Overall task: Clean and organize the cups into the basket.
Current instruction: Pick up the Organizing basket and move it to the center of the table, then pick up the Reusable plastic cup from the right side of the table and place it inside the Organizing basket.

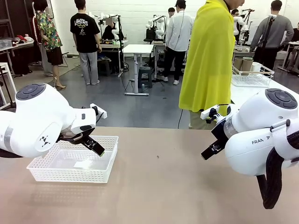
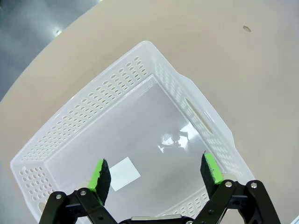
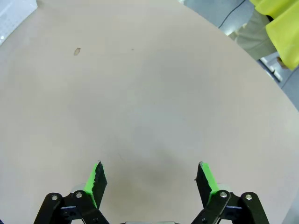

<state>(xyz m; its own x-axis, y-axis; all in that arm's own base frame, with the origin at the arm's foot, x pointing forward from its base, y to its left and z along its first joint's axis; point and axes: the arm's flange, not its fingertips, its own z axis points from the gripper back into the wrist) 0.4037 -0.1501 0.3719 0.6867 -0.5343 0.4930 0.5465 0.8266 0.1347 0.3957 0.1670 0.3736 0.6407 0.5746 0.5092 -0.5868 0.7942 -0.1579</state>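
Left gripper (image 2: 156,170): jaws wide apart, empty, poised over the basket (image 1: 65,176) at table (image 1: 163,186) left; a white slip (image 2: 124,173) lies inside. Right gripper (image 3: 149,177): spread, empty, above the table. Beyond: person (image 1: 210,56) in yellow. Far right: tan cups (image 1: 243,64) in a wire basket (image 1: 254,80).

In the front view the left arm (image 1: 37,121) covers the far left corner of the basket (image 1: 70,176). From the left wrist, the basket's near end runs off the bottom edge behind the left hand (image 2: 154,162). The white patch (image 2: 124,173) on its floor is too small to read. The person (image 1: 210,60) in yellow is cut off by the top edge.
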